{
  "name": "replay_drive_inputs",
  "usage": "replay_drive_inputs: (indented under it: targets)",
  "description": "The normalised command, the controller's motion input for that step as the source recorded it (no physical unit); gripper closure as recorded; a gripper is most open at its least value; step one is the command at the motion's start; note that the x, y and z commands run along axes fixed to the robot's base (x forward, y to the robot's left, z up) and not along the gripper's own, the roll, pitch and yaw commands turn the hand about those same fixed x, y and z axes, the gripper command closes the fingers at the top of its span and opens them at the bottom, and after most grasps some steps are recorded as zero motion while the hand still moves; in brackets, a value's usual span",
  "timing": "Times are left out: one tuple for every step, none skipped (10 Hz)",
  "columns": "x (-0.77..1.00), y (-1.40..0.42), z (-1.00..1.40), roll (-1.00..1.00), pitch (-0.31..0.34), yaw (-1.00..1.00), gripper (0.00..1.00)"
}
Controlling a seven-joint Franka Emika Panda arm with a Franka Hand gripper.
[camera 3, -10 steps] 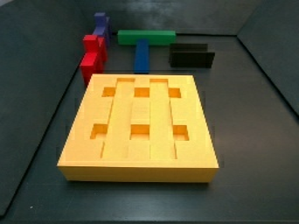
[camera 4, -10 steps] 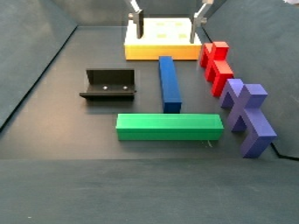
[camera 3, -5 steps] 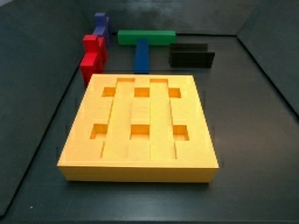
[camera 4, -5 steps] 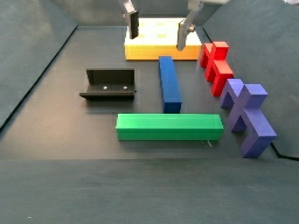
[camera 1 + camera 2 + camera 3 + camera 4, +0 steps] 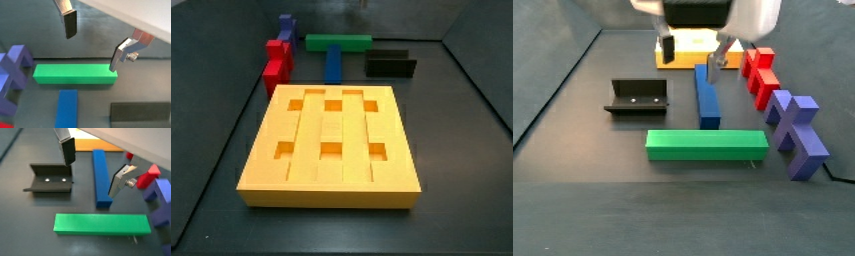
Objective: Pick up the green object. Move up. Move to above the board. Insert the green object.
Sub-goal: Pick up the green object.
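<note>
The tool (image 5: pixel 691 57), fingers apart and empty, hangs above the long blue bar (image 5: pixel 708 93), between the grooved orange-yellow board (image 5: pixel 694 57) and the bright green rectangular bar (image 5: pixel 706 144) lying flat.

— Evenly and softly lit, seemingly from overhead. Faint sheen across the dark floor (image 5: pixel 458 150).
— Only weak shadows, as under the green object (image 5: pixel 707 144). Coarse and grainy throughout. Slightly smeared at the gripper (image 5: pixel 692 53) above the blue bar (image 5: pixel 708 95); soft-edged fingers (image 5: pixel 69 24).
</note>
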Motion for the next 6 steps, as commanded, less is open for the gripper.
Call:
replay_drive_inputs:
  targets:
    - [-0.07,0.00,-0.34,-0.15,-0.067,-0.87,0.00]
    - [-0.10,0.06,-0.33,-0.13,-0.027,-0.78,0.00]
    - [0.00,0.11,-0.35,-0.16,0.000,-0.73,0.00]
    - [-0.01,0.15,-0.36,-0.17,0.000,-0.70,0.00]
    - [0.00,0.19,-0.31,-0.20,0.000,-0.64,0.00]
    - [-0.01,0.31,-0.27,-0.29,-0.056,-0.46,0.00]
